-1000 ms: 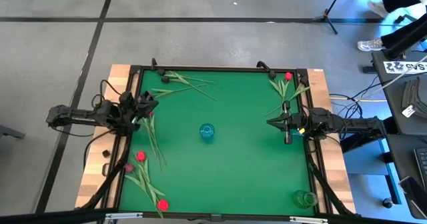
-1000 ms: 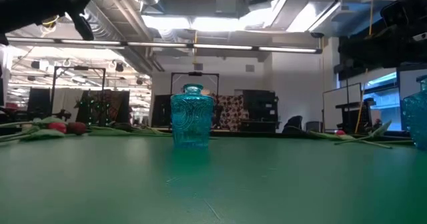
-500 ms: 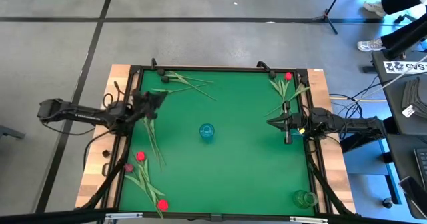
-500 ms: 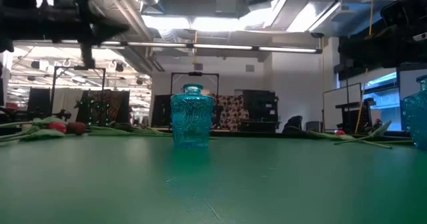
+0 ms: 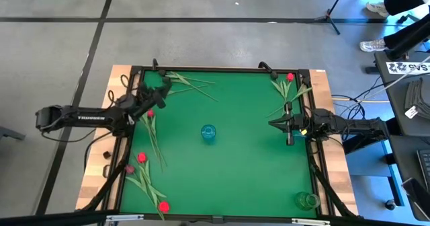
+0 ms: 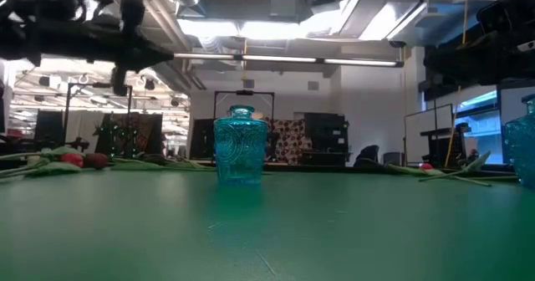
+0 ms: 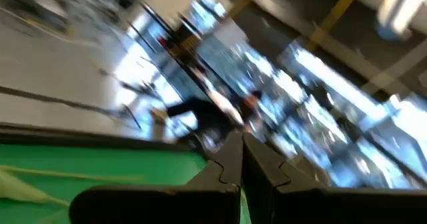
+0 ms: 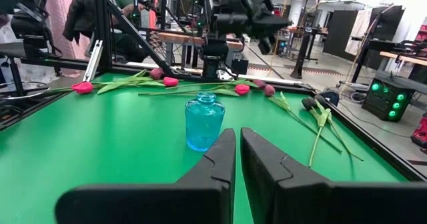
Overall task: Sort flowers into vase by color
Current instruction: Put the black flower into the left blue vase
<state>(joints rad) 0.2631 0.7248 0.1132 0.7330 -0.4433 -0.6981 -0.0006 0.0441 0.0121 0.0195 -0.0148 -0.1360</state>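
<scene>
Artificial tulips with thin green stems (image 5: 153,135) lie scattered on the green mat: red-headed ones at the near left, dark-headed ones (image 5: 180,81) at the far edge, more (image 5: 287,86) at far right. The right wrist view best shows their pink and maroon heads. The small blue glass vase (image 5: 208,133) stands mid-table; a green glass vase (image 5: 306,200) stands near right. The left gripper (image 5: 161,91), jaws clenched on nothing, hangs over the far left; the right gripper (image 5: 274,124), nearly closed and empty, waits at the right.

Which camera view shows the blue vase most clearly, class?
The low view: the blue vase stands centred, its full side showing. The high view shows only its top; the right wrist view shows it whole; the left wrist view misses it.
</scene>
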